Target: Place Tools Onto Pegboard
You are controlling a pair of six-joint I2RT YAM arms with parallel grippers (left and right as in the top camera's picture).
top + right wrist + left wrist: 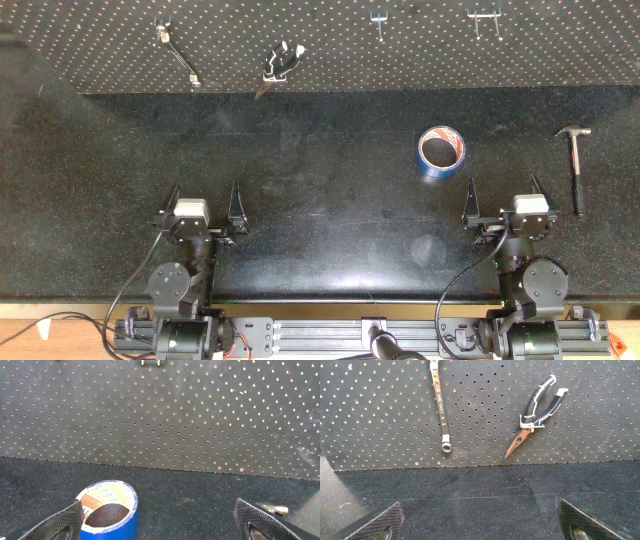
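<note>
The black pegboard [400, 45] spans the far edge of the dark table [320, 210]. Low near the arm bases, the left gripper [205, 190] and the right gripper [501, 185] each hold their fingers wide apart, touching nothing. A hammer [576, 170] lies on the table just right of the right gripper, head toward the board. A blue tape roll [440, 152] lies flat between that gripper and the board. On the board's left part hang a wrench [177, 52] and, beside it, pliers [280, 65]. Two metal hooks [485, 22] sit farther right.
</note>
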